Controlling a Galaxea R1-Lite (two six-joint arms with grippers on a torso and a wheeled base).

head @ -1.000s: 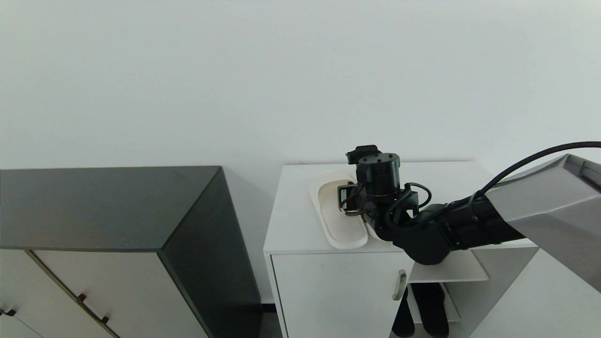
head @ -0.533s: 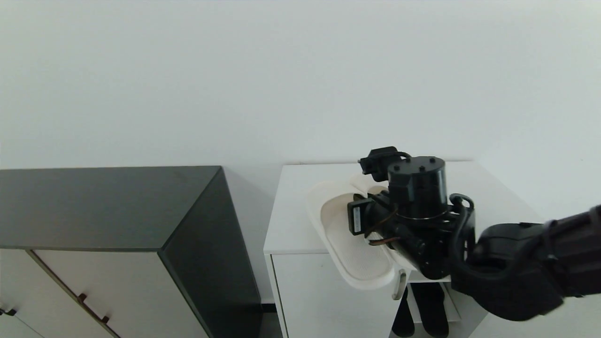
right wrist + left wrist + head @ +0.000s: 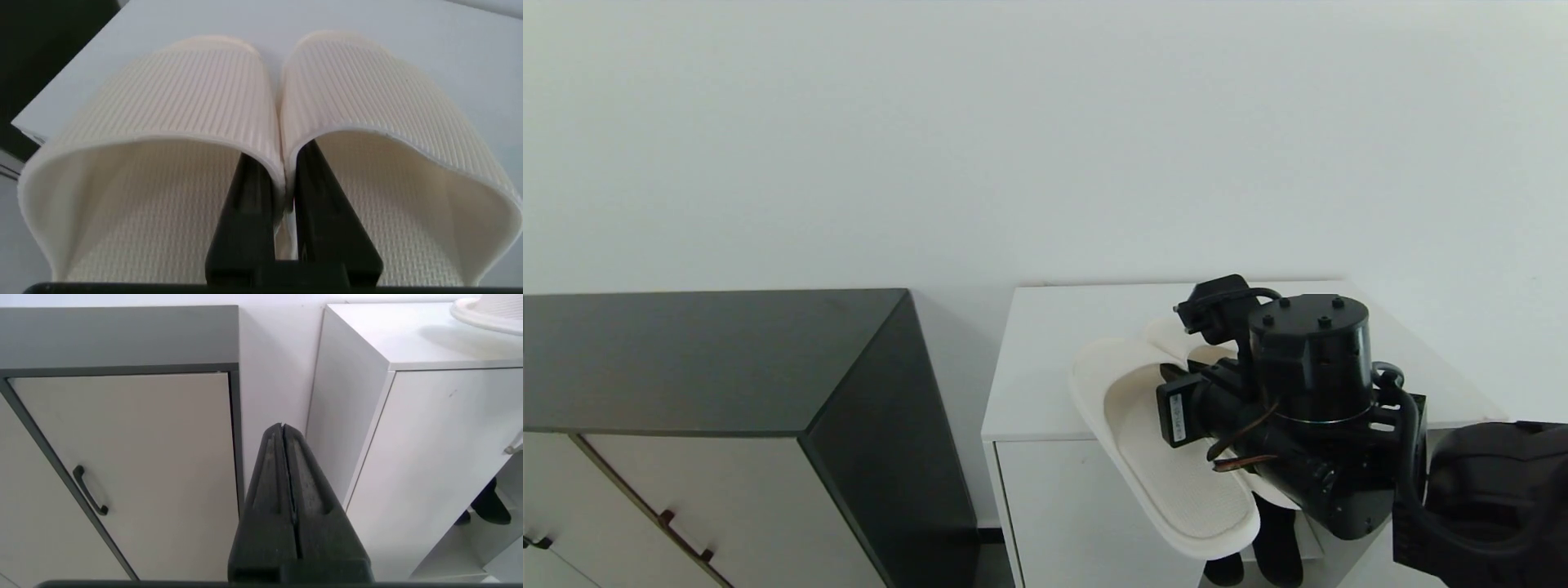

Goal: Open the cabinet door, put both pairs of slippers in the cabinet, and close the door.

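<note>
The right pincer (image 3: 278,167) is clamped on the pair of cream slippers (image 3: 1176,482). One black finger reaches under each strap, and the two inner strap edges are squeezed together between the fingers. The slippers lie side by side with their open soles facing up. They are tilted, with the toes over the top of the white cabinet (image 3: 1045,367) and the heels hanging out past its front edge, lower than the toes. I cannot tell whether the toes touch the cabinet top.

Below the heels, the white cabinet's compartment stands open beside its plain white front panel (image 3: 1054,506). A pair of black slippers (image 3: 1274,543) sits low down inside it, and the cream pair partly covers them in the head view. In the left wrist view, both black slippers show on the cabinet's inner shelf, one only in part, next to the edge of the front panel.

The left pincer (image 3: 282,437) is closed on nothing, its two fingers pressed flat together. It hangs in front of the gap between the white cabinet and the dark cabinet (image 3: 727,359) that stands just beside it. The dark cabinet's pale door is closed and carries a dark handle (image 3: 90,490).
</note>
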